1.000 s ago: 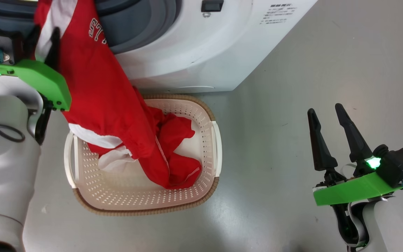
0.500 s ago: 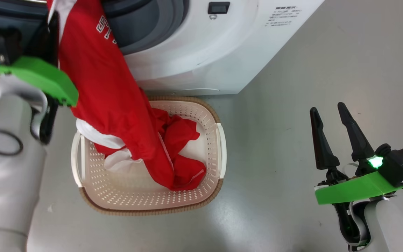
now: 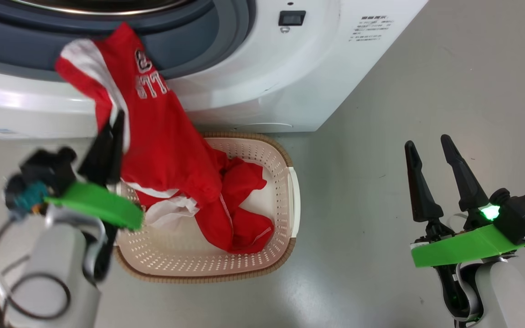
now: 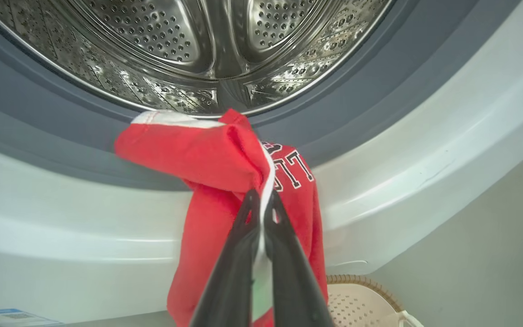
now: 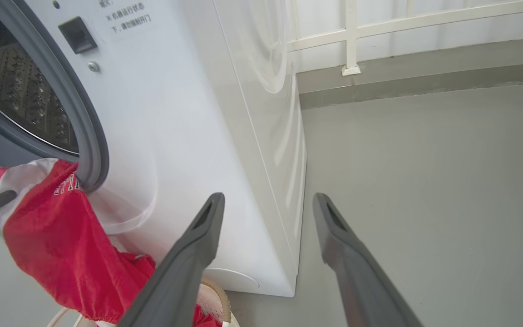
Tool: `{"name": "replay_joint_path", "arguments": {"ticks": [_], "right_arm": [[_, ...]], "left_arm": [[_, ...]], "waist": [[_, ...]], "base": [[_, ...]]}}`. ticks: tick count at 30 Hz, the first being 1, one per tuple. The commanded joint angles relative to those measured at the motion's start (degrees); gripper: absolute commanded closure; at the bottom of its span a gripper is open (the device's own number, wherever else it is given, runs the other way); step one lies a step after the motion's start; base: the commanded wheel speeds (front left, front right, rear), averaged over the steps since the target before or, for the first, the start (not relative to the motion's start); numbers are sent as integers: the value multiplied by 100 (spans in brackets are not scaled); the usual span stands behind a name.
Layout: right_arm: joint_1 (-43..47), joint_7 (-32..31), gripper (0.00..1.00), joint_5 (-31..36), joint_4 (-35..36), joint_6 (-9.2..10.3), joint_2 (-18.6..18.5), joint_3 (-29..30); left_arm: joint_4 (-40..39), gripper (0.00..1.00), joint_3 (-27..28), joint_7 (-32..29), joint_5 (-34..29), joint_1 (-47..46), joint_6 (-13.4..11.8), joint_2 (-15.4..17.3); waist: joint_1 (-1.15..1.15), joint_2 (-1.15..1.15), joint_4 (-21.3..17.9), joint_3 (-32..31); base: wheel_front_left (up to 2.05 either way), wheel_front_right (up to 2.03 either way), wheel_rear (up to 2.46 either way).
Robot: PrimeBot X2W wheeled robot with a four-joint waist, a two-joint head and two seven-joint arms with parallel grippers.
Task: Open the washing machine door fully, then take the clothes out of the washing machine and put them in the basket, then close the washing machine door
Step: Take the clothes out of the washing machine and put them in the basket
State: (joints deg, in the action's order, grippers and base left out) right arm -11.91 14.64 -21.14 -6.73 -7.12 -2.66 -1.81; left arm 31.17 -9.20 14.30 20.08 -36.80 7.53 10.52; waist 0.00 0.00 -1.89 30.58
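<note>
Before washing machine [image 3: 253,68]: left fingers [image 3: 107,150] pinching clothes [image 3: 162,136], nearly level; right fingers [image 3: 419,182] spread, nearly level.

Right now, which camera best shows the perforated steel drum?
Left wrist view: the perforated steel drum faces it, well lit. Head view has a sliver of rim at its top edge; right wrist view, a dim slice at left.

We see a smooth grey floor [image 5: 425,154] with soft reflections, meeting a grey skirting band [image 5: 407,68] beneath a white railing [image 5: 350,36].
</note>
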Motion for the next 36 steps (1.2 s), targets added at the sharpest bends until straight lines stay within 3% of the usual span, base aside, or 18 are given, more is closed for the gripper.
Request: {"name": "replay_joint_path", "arguments": {"ticks": [1,8,15,23,36], "right_arm": [[132,36,0,30,132,-36,-21,-107],[130,36,0,49,120,-36,-21,-128],[89,36,0,47,137,-36,-21,-168],[1,36,0,2,186,-36,-21,-198],[-187,36,0,-45,260,-36,-21,-197]], "left_arm": [[-231,100,174,69,-64,237,-4,164],[-303,100,-129,70,-119,916,-4,36],[337,100,-705,70,-27,998,-4,-73],[1360,100,-1213,70,187,503,-4,-145],[2197,100,-1529,70,439,-356,-4,-76]], "waist": [[0,0,8,-15],[0,0,35,3],[0,0,-30,96],[0,0,-115,352],[0,0,-182,764]], "base": [[0,0,0],[0,0,0],[0,0,0],[0,0,0],[0,0,0]]}}
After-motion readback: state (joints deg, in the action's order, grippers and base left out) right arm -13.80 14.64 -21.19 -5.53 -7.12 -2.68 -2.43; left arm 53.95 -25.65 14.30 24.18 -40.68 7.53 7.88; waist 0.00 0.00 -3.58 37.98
